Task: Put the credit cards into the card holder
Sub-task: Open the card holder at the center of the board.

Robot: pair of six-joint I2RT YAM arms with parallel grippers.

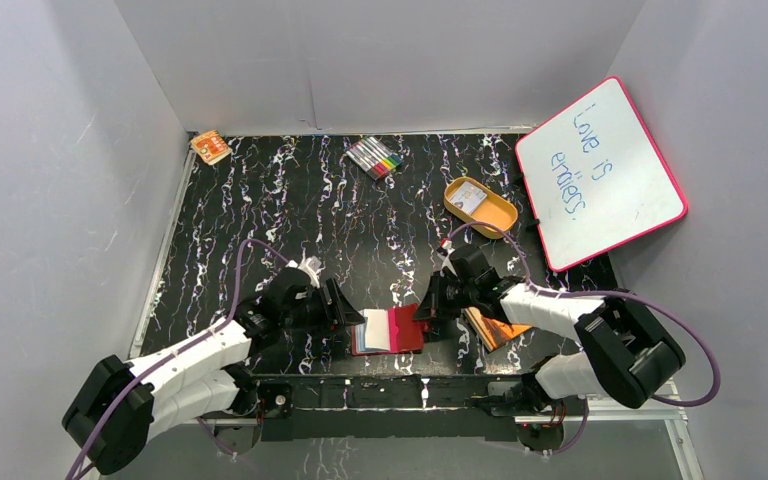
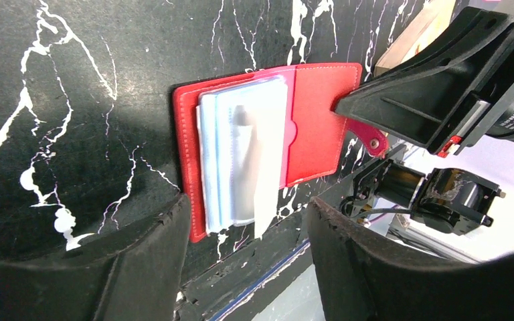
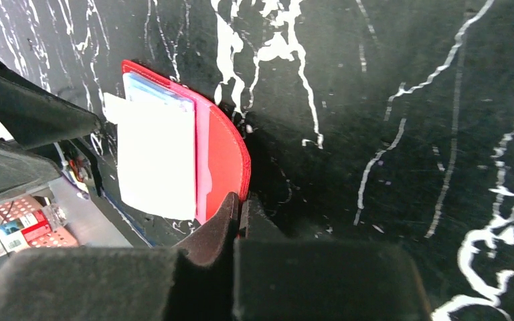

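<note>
The card holder (image 1: pixel 407 328) lies open and flat near the table's front edge, dark red, its snap tab (image 2: pixel 373 140) on the right. Whitish and light blue credit cards (image 2: pixel 241 150) are stacked on its left half, their lower ends past its edge. My right gripper (image 3: pixel 241 204) is shut on the right edge of the card holder (image 3: pixel 226 154), beside the cards (image 3: pixel 157 160). My left gripper (image 2: pixel 247 244) is open, its fingers (image 2: pixel 140 261) either side of the cards' near ends, touching nothing. In the top view the left gripper (image 1: pixel 352 318) and right gripper (image 1: pixel 426 312) flank the holder.
An orange booklet (image 1: pixel 495 328) lies under the right arm. An orange oval tray (image 1: pixel 495 212) with a pale card in it sits at the back right, next to a pink-framed whiteboard (image 1: pixel 600 170). Markers (image 1: pixel 375 157) and a small orange pack (image 1: pixel 210 147) lie at the back.
</note>
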